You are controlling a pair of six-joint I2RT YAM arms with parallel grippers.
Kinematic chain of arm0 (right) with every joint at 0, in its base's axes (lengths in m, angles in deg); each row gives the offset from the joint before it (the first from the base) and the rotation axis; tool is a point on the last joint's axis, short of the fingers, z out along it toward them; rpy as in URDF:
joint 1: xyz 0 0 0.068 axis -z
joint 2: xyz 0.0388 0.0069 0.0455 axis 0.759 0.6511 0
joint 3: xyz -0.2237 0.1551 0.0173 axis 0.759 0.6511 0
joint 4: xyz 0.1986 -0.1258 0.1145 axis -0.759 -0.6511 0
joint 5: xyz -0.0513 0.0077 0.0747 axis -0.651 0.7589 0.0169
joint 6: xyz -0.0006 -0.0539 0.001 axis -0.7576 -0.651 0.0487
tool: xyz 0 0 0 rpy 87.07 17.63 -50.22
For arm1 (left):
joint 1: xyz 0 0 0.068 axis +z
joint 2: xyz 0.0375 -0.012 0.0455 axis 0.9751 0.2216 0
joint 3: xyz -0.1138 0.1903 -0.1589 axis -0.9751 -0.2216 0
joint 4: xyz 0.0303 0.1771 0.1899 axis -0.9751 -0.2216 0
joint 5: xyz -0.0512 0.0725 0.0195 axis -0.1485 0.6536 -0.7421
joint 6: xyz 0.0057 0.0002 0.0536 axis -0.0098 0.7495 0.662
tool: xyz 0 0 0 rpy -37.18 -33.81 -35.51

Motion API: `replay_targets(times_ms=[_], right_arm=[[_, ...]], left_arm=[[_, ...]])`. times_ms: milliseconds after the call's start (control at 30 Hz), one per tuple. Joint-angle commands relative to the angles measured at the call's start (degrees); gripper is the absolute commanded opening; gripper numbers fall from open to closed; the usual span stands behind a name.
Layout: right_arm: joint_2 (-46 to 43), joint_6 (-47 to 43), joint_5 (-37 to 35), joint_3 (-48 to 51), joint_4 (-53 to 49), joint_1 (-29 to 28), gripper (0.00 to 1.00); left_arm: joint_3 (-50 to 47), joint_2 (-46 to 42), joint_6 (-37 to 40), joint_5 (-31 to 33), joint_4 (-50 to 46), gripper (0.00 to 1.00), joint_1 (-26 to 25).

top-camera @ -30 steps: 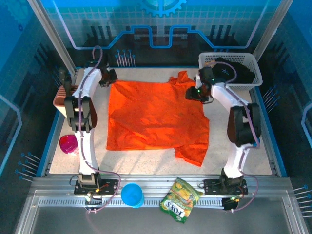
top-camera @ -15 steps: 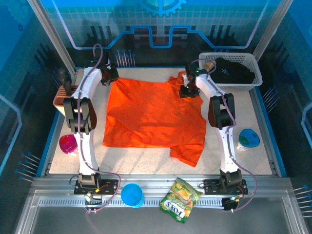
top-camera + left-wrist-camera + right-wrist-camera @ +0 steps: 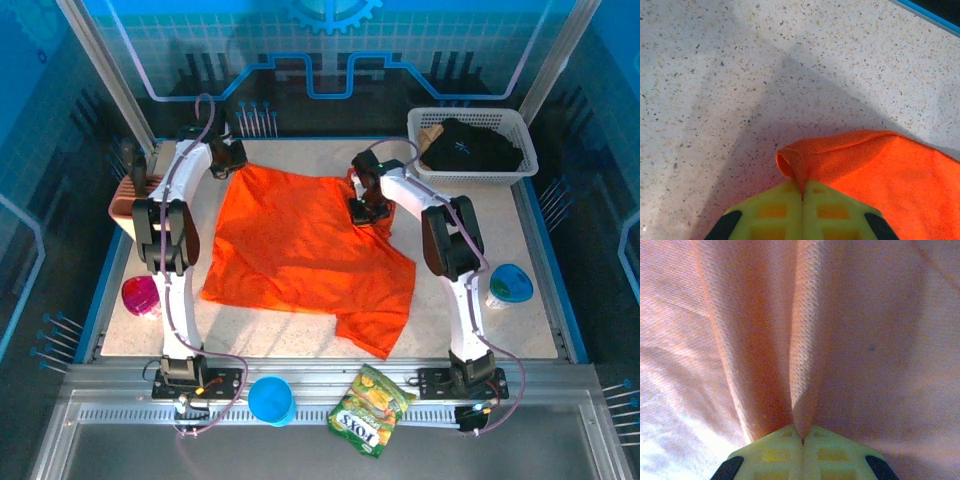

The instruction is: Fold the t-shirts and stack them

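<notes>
Although the green-yellow snack bag on the near rail carries large pale letters, they are too small and tilted for me to read with certainty. The small pale mark on the black t-shirt also cannot be read as a word or a sign. This black t-shirt lies bunched inside the white basket at the far right corner, so its shape and its direction cannot be told. The orange t-shirt lies spread on the speckled tabletop between the two arms and carries no print that I can see. Its long axis goes roughly from left to right, a little turned. The straight edge is at the left and leans to the left as it comes near, and one short sleeve points out at the near right. The collar I cannot make out, because the far right part is gathered under the right arm. The left tool is at the far left corner of the orange t-shirt. From the left wrist, the left tool has its yellow-green fingers pressed together on a small rolled fold of the orange edge, and bare tabletop lies beyond it. The right tool is on the far right part of the same shirt. From the right wrist, the right tool is closed on a raised ridge of the cloth, which looks washed out and pale because it is so close.
</notes>
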State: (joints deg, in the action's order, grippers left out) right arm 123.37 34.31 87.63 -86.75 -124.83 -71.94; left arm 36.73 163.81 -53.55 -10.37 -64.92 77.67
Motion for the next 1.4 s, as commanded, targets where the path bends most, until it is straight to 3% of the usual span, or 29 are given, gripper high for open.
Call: replay_targets(times_ms=[0, 33, 167, 467, 600, 733, 933, 1100, 1367], right_arm=[[-5.63, 2.29, -0.48, 1.88, 1.2, -1.63, 0.0], [-5.85, 2.73, 0.5, 2.42, 1.43, -2.27, 0.0], [-4.77, 4.25, 6.72, 2.73, 2.01, -4.09, 0.18], [-4.48, 4.47, 13.15, -5.04, -0.93, -3.5, 0.38], [-3.05, 3.24, 7.07, -9.16, -4.93, -1.56, 0.47], [-2.36, 1.7, -3.5, -11.4, -6.52, 1.61, 0.56], [5.74, -0.84, -9.3, -20.15, -10.74, 7.18, 0.45], [13.0, -0.89, -12.33, -26.16, -13.27, 9.35, 0.44], [17.49, 1.07, -11.78, -29.41, -12.49, 10.79, 0.43]], left_arm=[[-1.16, -0.43, -0.26, -0.75, 0.7, 0.0, -0.21], [-1.29, -0.38, -0.31, -0.78, 0.79, 0.0, -0.21], [-1.66, -0.36, -0.3, -0.83, 0.9, 0.0, -0.29], [-1.7, -0.19, -0.08, -0.57, 0.9, 0.0, -0.47], [-1.64, -0.01, 0.15, -0.53, 0.9, 0.0, -0.47], [-1.9, 0.02, 0.51, -0.34, 0.9, 0.0, -0.47], [-1.82, -0.13, 0.64, -0.3, 0.81, 0.0, -0.47], [-1.98, 0.02, 0.84, -0.22, 0.81, 0.0, -0.47], [-1.72, 0.17, 1.39, 0.11, 0.54, 0.0, -0.47]])
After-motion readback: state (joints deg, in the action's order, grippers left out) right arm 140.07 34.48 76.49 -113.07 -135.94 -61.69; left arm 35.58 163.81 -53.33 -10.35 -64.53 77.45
